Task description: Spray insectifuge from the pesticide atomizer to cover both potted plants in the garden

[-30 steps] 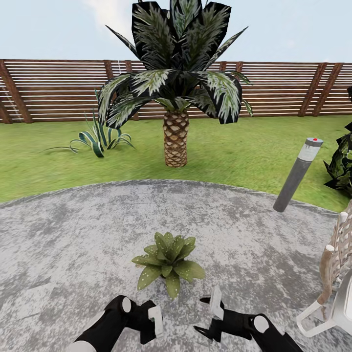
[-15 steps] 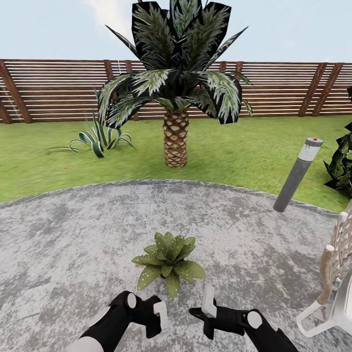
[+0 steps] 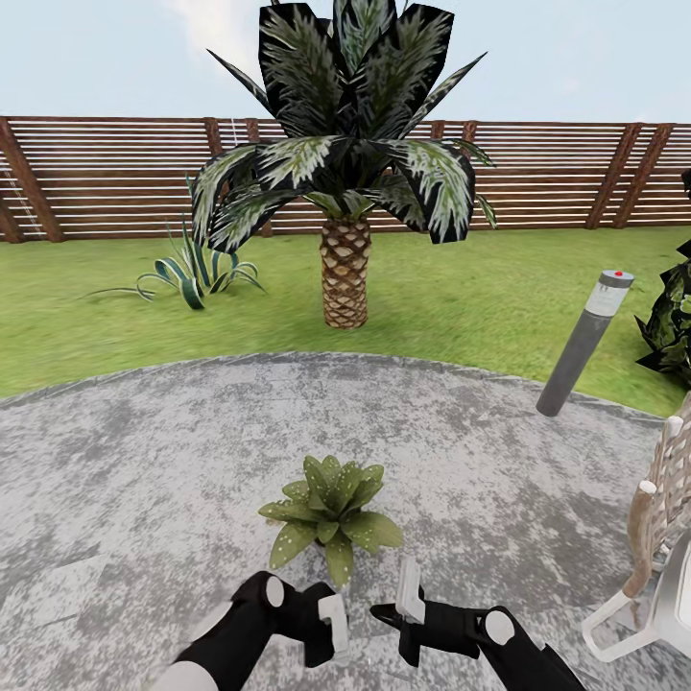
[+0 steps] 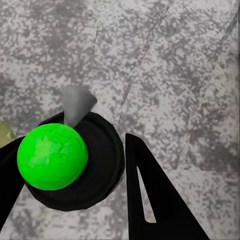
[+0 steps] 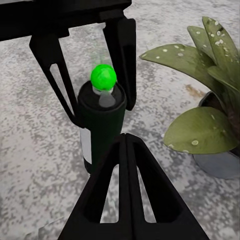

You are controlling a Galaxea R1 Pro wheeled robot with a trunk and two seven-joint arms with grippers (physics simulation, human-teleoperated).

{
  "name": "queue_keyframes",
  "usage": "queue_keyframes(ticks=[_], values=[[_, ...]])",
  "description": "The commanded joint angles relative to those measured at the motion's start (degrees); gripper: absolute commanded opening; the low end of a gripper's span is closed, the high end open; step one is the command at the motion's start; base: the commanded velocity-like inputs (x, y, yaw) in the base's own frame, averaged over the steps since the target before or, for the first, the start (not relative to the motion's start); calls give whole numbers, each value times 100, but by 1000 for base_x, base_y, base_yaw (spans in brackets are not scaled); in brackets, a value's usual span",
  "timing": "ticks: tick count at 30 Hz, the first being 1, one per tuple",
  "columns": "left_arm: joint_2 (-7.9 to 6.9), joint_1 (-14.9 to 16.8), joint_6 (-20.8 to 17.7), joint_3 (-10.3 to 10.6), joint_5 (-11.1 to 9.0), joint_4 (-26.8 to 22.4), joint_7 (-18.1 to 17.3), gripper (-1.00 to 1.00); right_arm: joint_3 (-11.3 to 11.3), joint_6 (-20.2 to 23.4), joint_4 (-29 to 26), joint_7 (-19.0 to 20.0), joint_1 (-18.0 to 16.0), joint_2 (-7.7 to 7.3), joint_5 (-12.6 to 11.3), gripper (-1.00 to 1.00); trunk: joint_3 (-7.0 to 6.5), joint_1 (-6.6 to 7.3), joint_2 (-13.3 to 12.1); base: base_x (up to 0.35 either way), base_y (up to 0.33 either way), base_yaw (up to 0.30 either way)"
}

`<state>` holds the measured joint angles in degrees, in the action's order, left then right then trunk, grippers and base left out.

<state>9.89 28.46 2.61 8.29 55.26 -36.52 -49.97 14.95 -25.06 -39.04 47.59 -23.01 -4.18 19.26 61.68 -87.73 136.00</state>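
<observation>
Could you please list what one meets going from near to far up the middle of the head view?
Small speckled green-leaved potted plant → round mottled grey stone patio → green lawn → big palm with a scaly trunk → brown slatted wooden fence.

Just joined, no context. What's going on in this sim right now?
The robot stands on the stone patio in front of a small potted plant. Its left gripper is closed around a dark spray bottle with a green ball on top, held upright beside the plant. The right gripper is shut and empty, pointing at the bottle. The plant's leaves carry pale specks; a small grey cone of mist is visible at the bottle's nozzle.
</observation>
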Motion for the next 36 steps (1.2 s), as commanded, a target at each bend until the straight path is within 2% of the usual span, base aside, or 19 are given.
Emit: queue_keyframes(ticks=[1,6,12,20,22,27,36], values=[[9,1,29,-2,48,-11,-12,-100,10,-25,-7,-12,-2,-5,38,-100,5,1,2,0,0,0],[11,1,29,4,37,-62,-4,-100,10,-24,-7,-12,-2,-4,34,-100,5,1,2,0,0,0],[11,1,21,180,4,-66,12,-100,8,-25,-15,-12,-2,-4,34,-100,5,1,2,0,0,0],[11,-7,28,191,-23,-36,22,-100,8,-25,-18,-12,-2,-4,34,-100,5,1,2,0,0,0],[11,-9,58,191,-32,33,23,-100,11,-23,-95,-12,-2,65,34,-100,5,1,2,0,0,0],[11,-16,122,191,-95,39,29,-100,16,-21,-109,-12,-2,118,34,-100,5,1,2,0,0,0],[11,-9,125,191,-163,-9,32,-100,17,-20,-139,-12,-2,128,34,-100,5,1,2,0,0,0]])
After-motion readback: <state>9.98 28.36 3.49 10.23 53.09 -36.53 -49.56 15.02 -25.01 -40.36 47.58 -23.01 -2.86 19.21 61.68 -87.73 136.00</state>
